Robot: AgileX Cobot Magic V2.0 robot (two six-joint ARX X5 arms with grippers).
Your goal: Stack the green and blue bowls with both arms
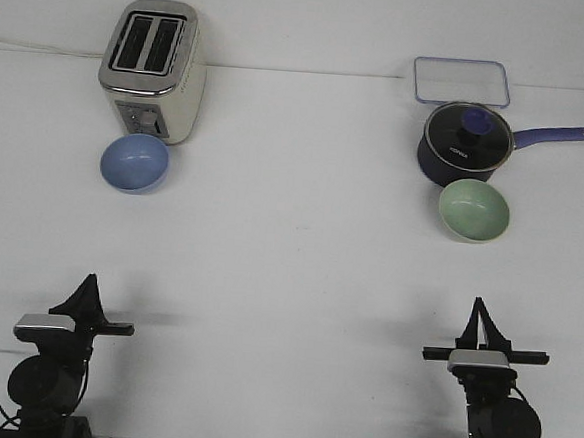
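The light periwinkle blue bowl (134,163) sits upright on the white table at the far left, just in front of the toaster. The pale sage green bowl (474,210) sits upright at the far right, just in front of the saucepan. My left gripper (90,281) rests low at the near left, well short of the blue bowl, its fingers drawn to one point and empty. My right gripper (477,304) rests low at the near right, well short of the green bowl, its fingertips meeting and empty.
A cream and silver toaster (152,69) stands at the back left, touching or nearly touching the blue bowl. A dark blue glass-lidded saucepan (465,143) with its handle pointing right stands behind the green bowl. A clear rectangular tray (461,81) lies at the back right.
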